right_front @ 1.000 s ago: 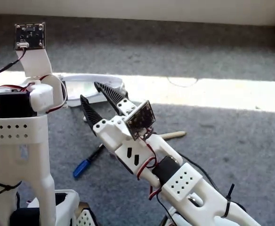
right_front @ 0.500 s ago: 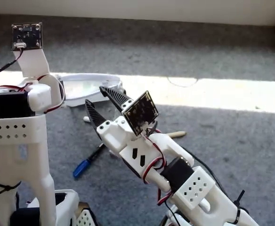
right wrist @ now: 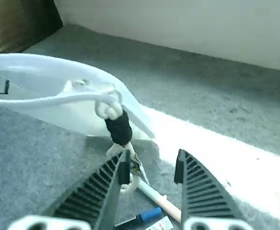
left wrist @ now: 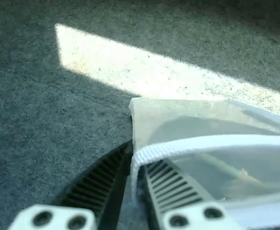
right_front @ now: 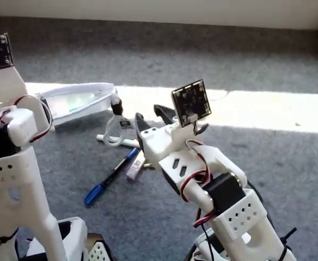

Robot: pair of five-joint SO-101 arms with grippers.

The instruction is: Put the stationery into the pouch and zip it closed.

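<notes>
Pulling could slip the translucent white zip pouch (right_front: 77, 100), upper left in the high view, from the left gripper (left wrist: 135, 158) pinching its woven edge, no?

Agreed. The right gripper (right wrist: 152, 160), fingers spread, might snag the white pull cord (right wrist: 112, 112). A blue pen (right_front: 112, 174), white marker (right_front: 118, 141), perhaps an eraser (right_front: 135, 166) lie outside, centre-left, on grey carpet (right_front: 257, 65).

Grey carpet (right_front: 257, 70), sunlit band across; blue pen (right_front: 112, 174), white marker (right_front: 127, 143), small white stick (right_front: 134, 166) lying close together.
</notes>
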